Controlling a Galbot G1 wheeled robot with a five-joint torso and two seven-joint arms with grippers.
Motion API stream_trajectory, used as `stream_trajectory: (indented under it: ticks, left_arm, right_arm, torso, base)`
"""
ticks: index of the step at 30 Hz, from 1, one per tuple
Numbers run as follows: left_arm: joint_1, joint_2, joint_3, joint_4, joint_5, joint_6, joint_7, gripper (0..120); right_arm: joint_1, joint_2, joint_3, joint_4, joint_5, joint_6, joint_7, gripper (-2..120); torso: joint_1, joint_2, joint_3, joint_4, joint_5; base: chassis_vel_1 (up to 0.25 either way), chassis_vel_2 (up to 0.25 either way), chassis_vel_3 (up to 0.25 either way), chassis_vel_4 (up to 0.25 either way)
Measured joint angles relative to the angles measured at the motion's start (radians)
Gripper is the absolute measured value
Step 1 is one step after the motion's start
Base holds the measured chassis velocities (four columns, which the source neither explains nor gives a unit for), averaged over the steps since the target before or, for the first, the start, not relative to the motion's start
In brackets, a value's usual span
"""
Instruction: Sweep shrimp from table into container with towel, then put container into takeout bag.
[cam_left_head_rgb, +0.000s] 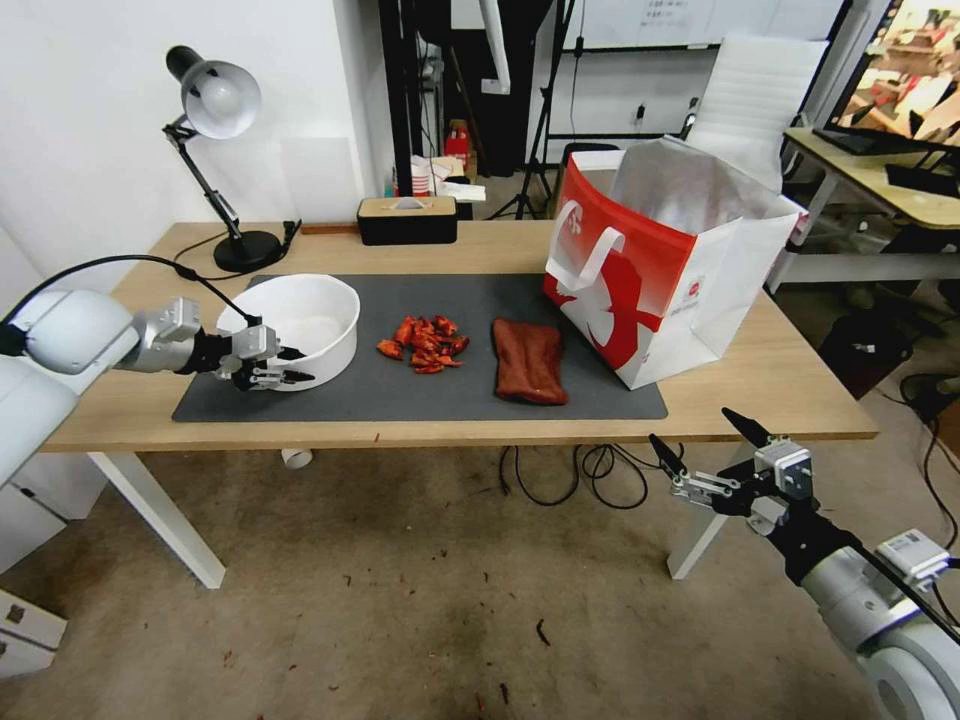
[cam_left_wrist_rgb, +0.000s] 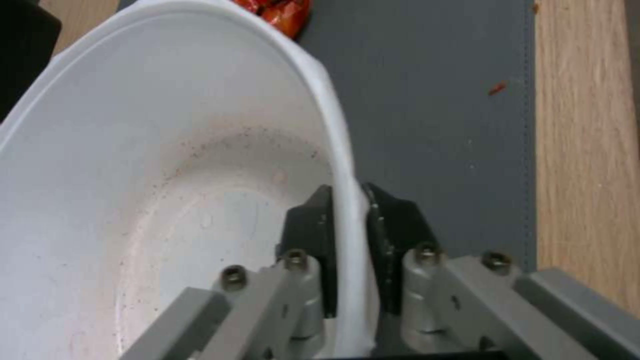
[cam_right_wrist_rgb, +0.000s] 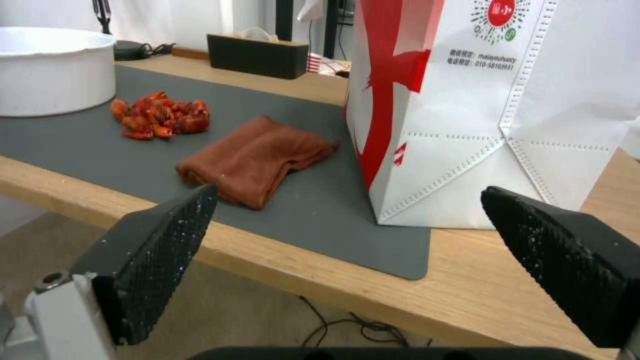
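The white container stands on the left of the dark mat on the table. My left gripper is shut on its near rim, one finger inside and one outside. A pile of red-orange shrimp lies just right of the container. The brick-red towel lies flat between the shrimp and the red-and-white takeout bag, which stands open on the right. My right gripper hangs open above table height, just off the front right edge.
A desk lamp and a black tissue box stand along the table's far edge. Cables lie on the floor under the table. A second desk with a monitor stands at the right. Bare wood lies in front of the mat.
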Motion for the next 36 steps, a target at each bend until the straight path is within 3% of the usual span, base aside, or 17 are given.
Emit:
stream_trajectory:
  ticks: [3, 9, 11, 12, 16, 17, 19, 21, 22, 24, 25, 27, 28, 31, 32, 35, 36]
  left_arm:
    - [0.000, 0.008, 0.006, -0.006, 0.000, -0.001, 0.001, 0]
    - [0.023, 0.028, -0.018, -0.030, -0.009, -0.002, 0.001, 0]
    - [0.068, 0.053, -0.071, -0.057, -0.025, -0.016, 0.007, 0]
    - [0.068, 0.053, -0.071, -0.057, -0.025, -0.016, 0.007, 0]
    - [0.227, 0.110, -0.218, -0.131, -0.046, -0.041, 0.020, 0]
    - [0.227, 0.110, -0.218, -0.131, -0.046, -0.041, 0.020, 0]
    - [0.328, 0.119, -0.309, -0.152, -0.036, -0.050, 0.023, 0]
    - [0.439, 0.115, -0.436, -0.171, -0.024, -0.064, 0.029, 0]
    - [0.439, 0.115, -0.436, -0.171, -0.024, -0.064, 0.029, 0]
    - [0.579, 0.087, -0.605, -0.197, -0.016, -0.078, 0.032, 0]
    - [0.579, 0.087, -0.605, -0.197, -0.016, -0.078, 0.032, 0]
    - [0.731, 0.035, -0.784, -0.231, -0.004, -0.093, 0.040, 0]
    - [0.731, 0.035, -0.784, -0.231, -0.004, -0.093, 0.040, 0]
    - [0.918, -0.048, -0.998, -0.302, 0.015, -0.134, 0.063, 0]
    - [0.918, -0.048, -0.998, -0.302, 0.015, -0.134, 0.063, 0]
    - [1.032, -0.103, -1.101, -0.369, 0.029, -0.171, 0.085, 0]
    - [1.032, -0.103, -1.101, -0.369, 0.029, -0.171, 0.085, 0]
  right_arm:
    - [0.000, -0.002, 0.001, 0.001, 0.001, 0.000, 0.000, 100]
    - [0.000, -0.002, -0.001, 0.003, 0.003, 0.001, 0.000, 100]
    - [0.003, -0.002, -0.005, 0.003, 0.003, 0.001, -0.001, 100]
    - [0.003, -0.002, -0.005, 0.003, 0.003, 0.001, -0.001, 100]
    - [0.010, -0.003, -0.014, -0.001, 0.007, 0.002, -0.002, 100]
    - [0.010, -0.003, -0.014, -0.001, 0.007, 0.002, -0.002, 100]
    - [0.014, -0.003, -0.021, -0.003, 0.007, 0.002, -0.002, 100]
    - [0.016, -0.004, -0.025, -0.003, 0.008, 0.002, -0.002, 100]
    - [0.016, -0.004, -0.025, -0.003, 0.008, 0.002, -0.002, 100]
    - [0.017, -0.008, -0.026, -0.004, 0.011, 0.002, -0.002, 100]
    - [0.017, -0.008, -0.026, -0.004, 0.011, 0.002, -0.002, 100]
    - [0.019, -0.013, -0.027, -0.009, 0.014, 0.002, -0.003, 100]
    - [0.019, -0.013, -0.027, -0.009, 0.014, 0.002, -0.003, 100]
    - [0.028, -0.020, -0.036, -0.021, 0.016, 0.002, -0.003, 100]
    - [0.028, -0.020, -0.036, -0.021, 0.016, 0.002, -0.003, 100]
    - [0.037, -0.025, -0.048, -0.028, 0.017, 0.002, -0.003, 100]
    - [0.037, -0.025, -0.048, -0.028, 0.017, 0.002, -0.003, 100]
  torso:
    - [0.000, 0.000, 0.000, 0.0001, -0.0002]
    - [0.000, 0.000, 0.000, -0.0002, -0.0002]
    - [0.000, 0.000, 0.000, 0.0002, -0.0001]
    - [0.000, 0.000, 0.000, 0.0002, -0.0001]
    - [0.000, 0.000, 0.000, 0.0003, 0.0000]
    - [0.000, 0.000, 0.000, 0.0003, 0.0000]
    - [0.000, 0.000, 0.000, 0.0001, -0.0001]
    - [0.000, 0.000, 0.000, 0.0001, -0.0006]
    - [0.000, 0.000, 0.000, 0.0001, -0.0006]
    - [0.000, 0.000, 0.000, 0.0000, 0.0003]
    - [0.000, 0.000, 0.000, 0.0000, 0.0003]
    - [0.000, 0.000, 0.000, -0.0001, -0.0002]
    - [0.000, 0.000, 0.000, -0.0001, -0.0002]
    - [0.000, 0.000, 0.000, 0.0003, 0.0002]
    - [0.000, 0.000, 0.000, 0.0003, 0.0002]
    - [0.000, 0.000, 0.000, 0.0000, -0.0001]
    - [0.000, 0.000, 0.000, 0.0000, -0.0001]
  base:
    - [0.000, 0.000, 0.000, 0.000]
    - [0.000, 0.000, 0.000, 0.000]
    - [0.000, 0.000, 0.000, 0.000]
    - [0.000, 0.000, 0.000, 0.000]
    - [0.000, 0.000, 0.000, 0.000]
    - [0.000, 0.000, 0.000, 0.000]
    - [0.000, 0.000, 0.000, 0.000]
    - [0.000, 0.000, 0.000, 0.000]
    - [0.000, 0.000, 0.000, 0.000]
    - [0.000, 0.000, 0.000, 0.000]
    - [0.000, 0.000, 0.000, 0.000]
    - [0.000, 0.000, 0.000, 0.000]
    - [0.000, 0.000, 0.000, 0.000]
    - [0.000, 0.000, 0.000, 0.000]
    - [0.000, 0.000, 0.000, 0.000]
    - [0.000, 0.000, 0.000, 0.000]
    - [0.000, 0.000, 0.000, 0.000]
